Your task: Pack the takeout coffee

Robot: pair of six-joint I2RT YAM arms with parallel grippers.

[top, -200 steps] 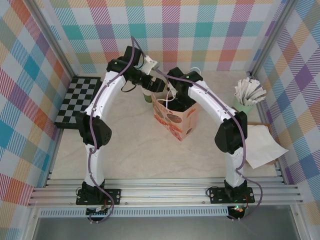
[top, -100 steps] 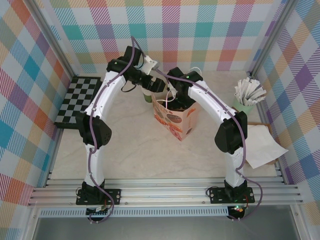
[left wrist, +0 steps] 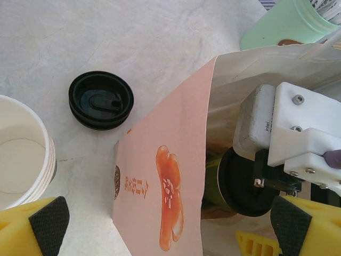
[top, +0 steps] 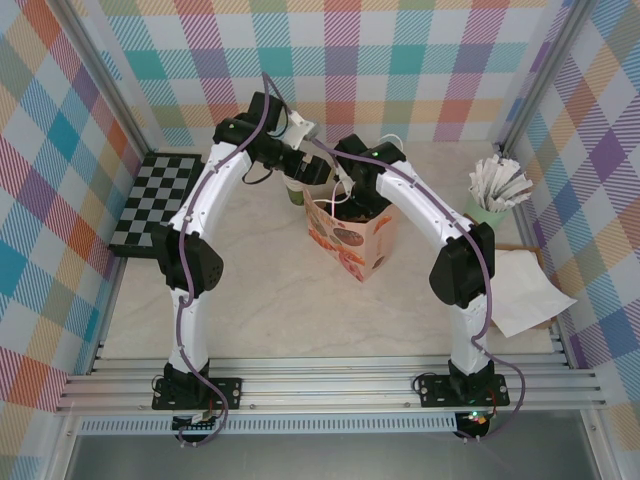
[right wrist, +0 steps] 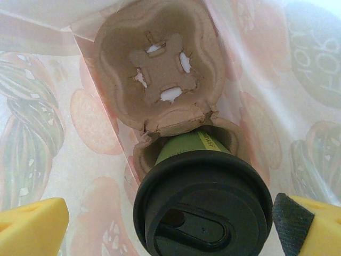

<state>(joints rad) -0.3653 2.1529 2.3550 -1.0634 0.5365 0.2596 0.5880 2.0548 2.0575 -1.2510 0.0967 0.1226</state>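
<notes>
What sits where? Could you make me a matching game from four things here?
Things:
1. lidded coffee cup
2. loose black lid
3. cardboard carrier
4. mint-green cup

Places:
A. flat on the table, beside the paper bag
B. lying inside the bag, one pocket vacant
C. standing in a carrier pocket
D. outside the bag, holding white sticks

Pairs: 1-C, 2-A, 3-B, 4-D.

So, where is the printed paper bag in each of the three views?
Top external: paper bag at the table's middle, beneath the right arm.
Left wrist: bag at lower centre, pink printed wall facing the camera.
Right wrist: bag's inside walls on all sides.
Shared landmark: black-lidded green cup inside it, both wrist views.
</notes>
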